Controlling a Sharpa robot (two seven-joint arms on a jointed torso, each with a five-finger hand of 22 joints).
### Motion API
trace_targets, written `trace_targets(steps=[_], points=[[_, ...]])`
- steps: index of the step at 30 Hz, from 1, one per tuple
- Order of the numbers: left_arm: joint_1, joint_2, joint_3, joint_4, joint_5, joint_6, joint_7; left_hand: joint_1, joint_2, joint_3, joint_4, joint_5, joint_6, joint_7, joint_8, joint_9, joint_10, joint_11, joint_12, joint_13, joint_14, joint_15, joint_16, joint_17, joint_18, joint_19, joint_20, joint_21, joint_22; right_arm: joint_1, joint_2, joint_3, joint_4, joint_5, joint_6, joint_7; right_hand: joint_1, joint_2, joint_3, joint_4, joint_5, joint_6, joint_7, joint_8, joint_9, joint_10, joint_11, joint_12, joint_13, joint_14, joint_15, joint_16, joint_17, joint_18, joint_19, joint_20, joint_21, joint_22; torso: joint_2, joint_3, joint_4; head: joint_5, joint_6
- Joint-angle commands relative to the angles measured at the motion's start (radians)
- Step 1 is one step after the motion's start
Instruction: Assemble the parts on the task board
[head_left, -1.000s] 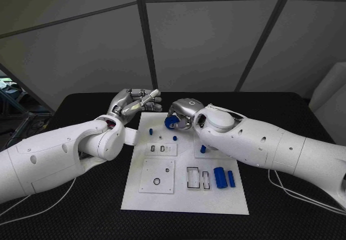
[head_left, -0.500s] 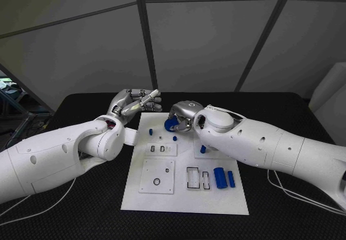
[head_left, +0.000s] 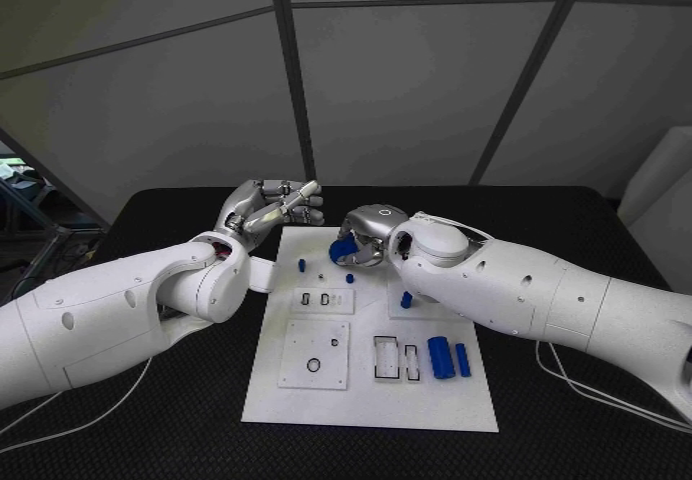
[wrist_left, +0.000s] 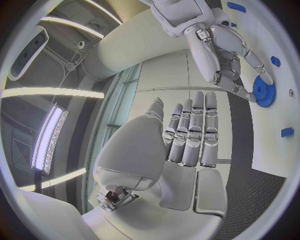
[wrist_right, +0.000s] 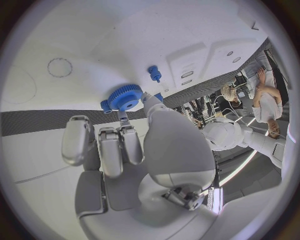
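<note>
Pinching a small blue toothed plastic gear (head_left: 343, 250) at its fingertips, the right hand (head_left: 366, 232) holds it at the far end of the flat white task board (head_left: 368, 395) — close to the surface, contact unclear. The left hand (head_left: 268, 208) hangs just beside the board's far left corner, fingers straight and together, grasping nothing. The grip looks shallow — if the gear meets its seat tilted, it could twist out and roll among the small blue pegs (head_left: 302, 265) nearby, or jam crooked.
</note>
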Motion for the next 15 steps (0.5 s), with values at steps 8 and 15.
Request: trace_targets(steps=[8,15], points=[[0.002,0.000,0.001,-0.001,-0.004,0.009,0.004,-0.005,-0.003,0.001,-0.002,-0.005,0.005,0.004,-0.006,-0.001,0.003,0.004,-0.006,-0.001,0.001,0.005,-0.009,0.003,-0.013,-0.006,0.001,0.001,0.001,0.002,-0.015,0.000,0.001,0.044,0.056,-0.023,-0.112,0.033,-0.017,0.082,0.047,0.017,-0.002,0.010,0.006,0.038,0.007,0.003,0.179,0.106,0.006,0.005,0.263,-0.005,0.000,0.007,0.003,0.007,0.000,-0.0002,-0.0009,-0.004,-0.001],[0.002,0.000,0.001,0.000,-0.004,0.008,0.005,-0.002,-0.002,0.003,-0.003,-0.005,0.004,0.005,-0.010,-0.001,0.002,0.006,-0.010,-0.001,-0.003,0.007,-0.016,0.005,-0.014,-0.009,0.002,0.000,0.001,0.002,-0.023,0.000,0.004,0.051,0.045,-0.034,-0.116,0.032,-0.015,0.085,0.071,0.020,-0.002,0.009,0.007,0.039,0.007,0.005,0.181,0.106,0.005,0.005,0.263,-0.006,0.002,0.007,0.005,0.010,-0.001,0.0001,0.0001,-0.009,0.000]])
